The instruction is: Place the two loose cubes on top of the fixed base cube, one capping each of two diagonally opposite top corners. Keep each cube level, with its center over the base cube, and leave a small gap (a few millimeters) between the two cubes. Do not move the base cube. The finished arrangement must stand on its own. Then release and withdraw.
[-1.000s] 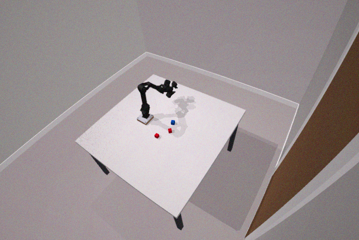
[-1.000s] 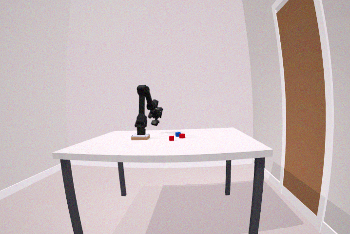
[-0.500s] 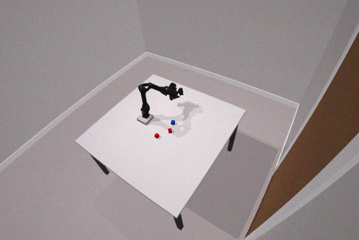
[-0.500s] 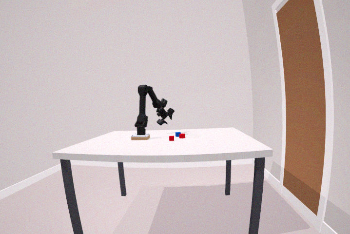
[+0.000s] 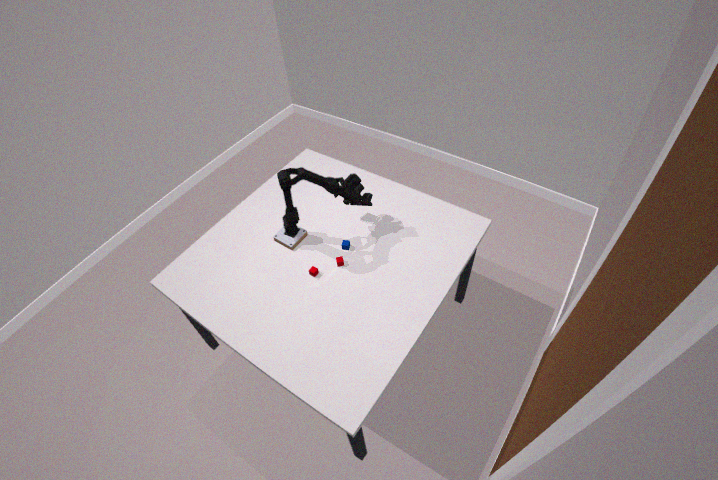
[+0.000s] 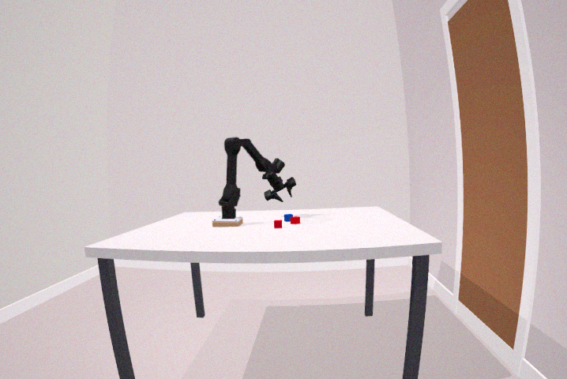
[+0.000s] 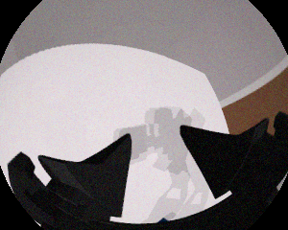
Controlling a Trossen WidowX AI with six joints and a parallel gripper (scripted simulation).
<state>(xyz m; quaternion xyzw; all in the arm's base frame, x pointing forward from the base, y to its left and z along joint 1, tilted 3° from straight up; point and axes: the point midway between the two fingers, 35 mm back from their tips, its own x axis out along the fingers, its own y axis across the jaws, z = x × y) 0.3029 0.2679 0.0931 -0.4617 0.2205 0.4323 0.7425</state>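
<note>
A blue cube [image 5: 345,244] [image 6: 287,217] sits on the table, and its edge just shows in the wrist view [image 7: 163,220] at the bottom. One red cube [image 5: 339,261] [image 6: 294,220] lies close to it, with a gap between them in the top view. A second red cube [image 5: 313,271] [image 6: 278,224] lies farther off, on the table. No cube is stacked on another. My gripper [image 5: 363,202] [image 6: 286,198] [image 7: 156,133] is open and empty, well above the table and tilted downward. The fingers stand apart, with only table and shadow between them in the wrist view.
The white table [image 5: 229,316] [image 6: 248,243] [image 7: 62,96] carries the arm's base plate [image 5: 282,240] [image 6: 227,223] left of the cubes. The arm's shadow falls on the table near the blue cube. A brown door [image 5: 643,226] [image 6: 490,156] stands beyond the table to the right.
</note>
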